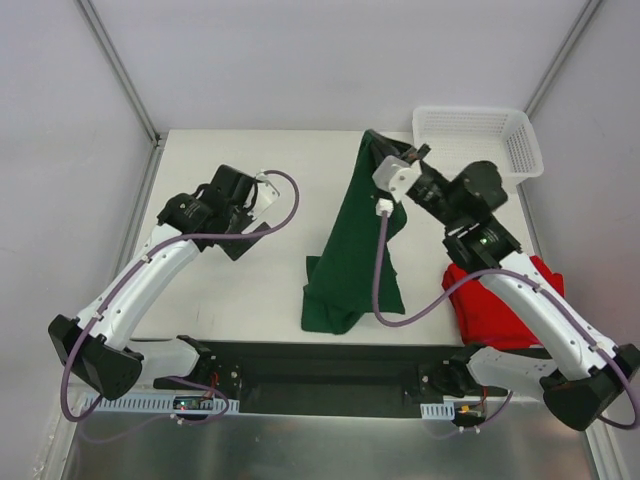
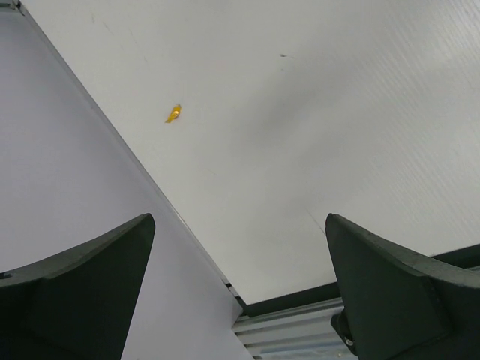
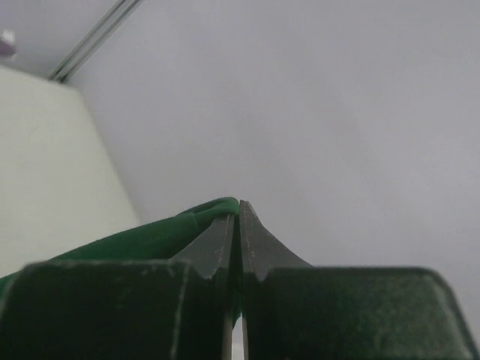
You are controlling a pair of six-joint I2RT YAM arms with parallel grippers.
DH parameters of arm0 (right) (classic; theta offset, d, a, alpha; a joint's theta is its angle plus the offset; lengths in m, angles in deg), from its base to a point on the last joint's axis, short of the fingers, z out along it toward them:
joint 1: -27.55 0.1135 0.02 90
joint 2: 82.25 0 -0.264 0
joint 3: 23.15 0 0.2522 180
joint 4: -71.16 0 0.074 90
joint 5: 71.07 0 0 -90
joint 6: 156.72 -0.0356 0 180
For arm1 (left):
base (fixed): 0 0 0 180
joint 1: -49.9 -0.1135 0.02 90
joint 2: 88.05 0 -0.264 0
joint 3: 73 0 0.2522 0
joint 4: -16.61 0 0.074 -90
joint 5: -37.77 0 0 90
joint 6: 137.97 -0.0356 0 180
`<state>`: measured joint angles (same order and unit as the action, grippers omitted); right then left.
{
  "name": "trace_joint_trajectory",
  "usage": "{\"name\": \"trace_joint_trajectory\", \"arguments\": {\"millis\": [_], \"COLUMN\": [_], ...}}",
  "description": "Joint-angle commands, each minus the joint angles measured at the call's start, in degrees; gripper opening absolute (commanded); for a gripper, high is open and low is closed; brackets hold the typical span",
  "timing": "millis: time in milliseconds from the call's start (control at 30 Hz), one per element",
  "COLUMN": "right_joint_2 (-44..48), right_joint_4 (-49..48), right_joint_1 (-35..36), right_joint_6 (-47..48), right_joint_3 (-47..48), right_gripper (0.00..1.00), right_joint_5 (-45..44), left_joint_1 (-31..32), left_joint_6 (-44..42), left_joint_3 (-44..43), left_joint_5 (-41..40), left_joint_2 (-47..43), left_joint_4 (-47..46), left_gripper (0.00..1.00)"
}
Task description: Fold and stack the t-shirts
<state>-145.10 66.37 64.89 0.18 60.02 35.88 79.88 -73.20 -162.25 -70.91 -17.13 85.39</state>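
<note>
My right pincer (image 1: 418, 153) is clamped tight on an edge of the dark green t-shirt (image 1: 350, 250), holding it up over the far side of the table (image 1: 250, 290), just beside the white mesh basket (image 1: 527, 150). From that pinch the cloth runs in a long drape back toward me, and its lower end lies bunched on the table at near centre. The right wrist view shows the two fingers pressed together with a green fold squeezed between them.

My left pincer (image 1: 258, 190) stands wide and empty over the left part of the table, well apart from the cloth. Its camera sees only bare tabletop, a wall and a small yellow speck (image 2: 173, 114).

The bright red t-shirt (image 1: 480, 320) lies at near right, partly under my right arm. I cannot tell whether it is folded or merely heaped.

As I read it, the step in hand is drawing the green shirt out so it can be laid flat, and no fold has been made in it yet. The next move calls for no second hold: I would leave the left pincer where it is, then lower the shirt at the far side of the table with the right pincer alone and let go so the cloth settles smooth and not twisted. Pulling on one point alone risks dragging the bunched end into a rope.
</note>
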Motion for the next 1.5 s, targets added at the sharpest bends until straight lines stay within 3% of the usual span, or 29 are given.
{"name": "trace_joint_trajectory", "arguments": {"millis": [0, 133, 333, 533, 700, 767, 800, 833, 867, 900, 933, 1033, 1100, 1133, 1167, 1200, 1267, 1467], "right_joint_2": [-1.7, -7.1, -20.5, -36.1, -43.5, -44.9, -44.5, -43.9, -41.4, -40.0, -38.0, -29.4, -22.7, -20.8, -19.1, -18.0, -16.4, -12.4], "right_joint_4": [7.5, 10.5, -4.3, -12.1, -23.5, -26.9, -29.5, -32.6, -37.6, -39.6, -40.7, -36.3, -24.0, -17.5, -3.4, 2.9, 19.1, 31.6], "right_joint_1": [0.4, 1.4, 2.6, 0.1, -6.7, -9.5, -10.1, -10.7, -12.1, -12.8, -13.2, -13.1, -12.4, -12.3, -12.3, -12.4, -12.9, -12.4], "right_joint_6": [0.3, 2.0, 6.7, 13.6, 22.1, 30.1, 33.4, 36.2, 42.4, 44.5, 45.9, 45.2, 38.5, 35.4, 31.9, 22.8, 16.0, 7.3], "right_joint_3": [1.0, 4.3, 12.2, 34.3, 43.6, 42.9, 40.3, 37.0, 27.9, 23.7, 18.8, 6.5, 3.5, 4.2, 5.8, 7.8, 14.7, 17.8], "right_gripper": [0.01, 0.01, 0.01, 0.01, 0.01, 0.14, 0.27, 0.34, 0.43, 0.6, 0.65, 0.77, 0.87, 0.89, 0.94, 0.95, 0.96, 0.98], "right_joint_5": [4.7, 6.9, 4.2, -12.6, -24.9, -29.4, -30.1, -30.5, -29.3, -28.6, -28.3, -31.7, -35.1, -36.0, -36.6, -36.5, -32.7, -17.5], "left_joint_1": [-0.4, -2.5, -5.8, -7.2, -7.9, -7.8, -7.8, -7.9, -7.8, -7.9, -7.9, -7.8, -7.9, -7.9, -7.7, -7.7, -7.7, -7.1], "left_joint_6": [-1.8, -1.4, -1.2, -1.2, -0.7, -0.5, -0.2, 0.0, 0.2, 0.5, 0.4, 0.6, 0.8, 0.8, 0.8, 1.0, 0.9, 1.0], "left_joint_3": [2.3, 4.8, 5.6, 5.4, 4.7, 3.6, 3.2, 2.2, 1.6, 1.0, 0.3, -0.8, -1.1, -1.3, -1.5, -1.6, -2.1, -3.9], "left_joint_5": [-7.8, -11.3, -11.5, -11.6, -10.2, -9.5, -8.6, -8.2, -8.0, -7.8, -7.4, -6.9, -6.6, -6.5, -6.3, -6.3, -6.3, -6.2], "left_joint_2": [-2.8, -4.4, -6.0, -6.5, -5.3, -4.2, -3.7, -2.5, -1.9, -1.4, -0.4, 0.8, 1.4, 1.6, 1.9, 2.2, 2.7, 4.5], "left_joint_4": [-5.6, -8.8, -8.5, -8.3, -8.1, -8.0, -8.0, -7.9, -7.8, -7.7, -7.7, -7.7, -7.7, -7.7, -7.7, -7.7, -7.7, -7.7], "left_gripper": [0.98, 0.97, 0.98, 0.98, 0.98, 0.98, 0.98, 0.98, 0.98, 0.98, 0.98, 0.98, 0.98, 0.98, 0.98, 0.98, 0.98, 0.98]}}
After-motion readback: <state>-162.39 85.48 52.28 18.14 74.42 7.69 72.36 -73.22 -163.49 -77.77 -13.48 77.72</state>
